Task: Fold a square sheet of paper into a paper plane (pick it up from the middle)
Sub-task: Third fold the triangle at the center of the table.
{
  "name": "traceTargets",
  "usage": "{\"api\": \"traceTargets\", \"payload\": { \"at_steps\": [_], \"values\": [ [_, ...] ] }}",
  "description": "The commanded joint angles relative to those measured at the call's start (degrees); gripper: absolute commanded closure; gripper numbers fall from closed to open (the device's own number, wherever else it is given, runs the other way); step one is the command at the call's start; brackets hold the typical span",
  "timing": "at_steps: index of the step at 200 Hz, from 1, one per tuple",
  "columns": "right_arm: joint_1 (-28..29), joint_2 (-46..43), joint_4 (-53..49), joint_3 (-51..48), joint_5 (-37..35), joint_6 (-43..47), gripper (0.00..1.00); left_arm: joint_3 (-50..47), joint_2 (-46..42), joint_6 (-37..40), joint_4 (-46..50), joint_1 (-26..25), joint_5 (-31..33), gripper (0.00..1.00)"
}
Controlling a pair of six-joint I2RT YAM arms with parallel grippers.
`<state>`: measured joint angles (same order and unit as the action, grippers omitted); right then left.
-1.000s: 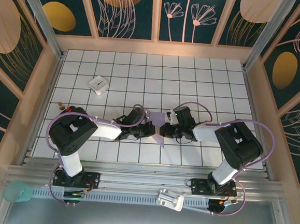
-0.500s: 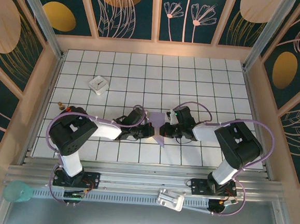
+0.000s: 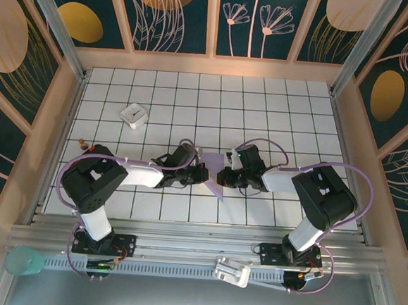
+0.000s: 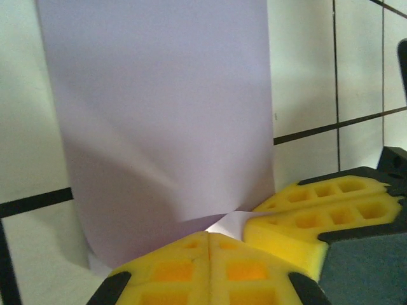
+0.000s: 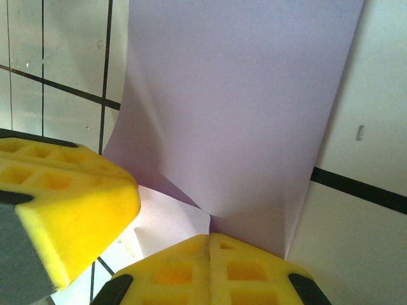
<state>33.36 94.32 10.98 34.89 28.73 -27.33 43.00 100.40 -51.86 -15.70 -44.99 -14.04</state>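
Top external view, item one: square sheet of paper (image 3: 218, 189), lavender, located at the front centre of the tiled worktop (image 3: 264, 108), between the two arms. Only a narrow part of it is seen past the gripper bodies.

Item two: left gripper (image 3: 201, 173), clenched on the sheet. In the left wrist view its yellow pads are pressed flat together, and the paper rises out of their seam as a tall bowed panel.

Item three: right gripper (image 3: 222, 176), likewise clamped on the sheet. In the right wrist view the paper fans out from its closed pads, with soft buckles spreading from the pinch.

The two grippers are set nose to nose, just beside each other. This twin pinch at the middle is judged to serve the lift from the centre and to fix a line for a centre crease. Whether the far edge rests on the tiles cannot be told.

No dart shape is formed yet; folding is judged to be at an early step.

Item four: white block (image 3: 133, 115), well apart at the rear left, not involved.
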Motion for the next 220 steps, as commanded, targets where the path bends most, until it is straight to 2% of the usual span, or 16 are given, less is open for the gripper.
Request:
{"api": "traceTargets", "payload": {
  "at_steps": [1,115,220],
  "values": [
    [0.5,3.2,-6.3,-0.9,-3.8,1.4,1.0,0.7,1.6,1.8,2.3,0.2,0.9,1.0],
    [0.4,2.5,-7.9,0.6,-4.0,2.5,0.99,-1.9,2.6,3.8,4.0,0.3,1.7,1.0],
    [-1.2,-4.6,-15.4,4.9,-5.7,5.4,0.77,-2.4,3.9,5.9,5.8,0.3,2.4,1.0]
  ]
}}
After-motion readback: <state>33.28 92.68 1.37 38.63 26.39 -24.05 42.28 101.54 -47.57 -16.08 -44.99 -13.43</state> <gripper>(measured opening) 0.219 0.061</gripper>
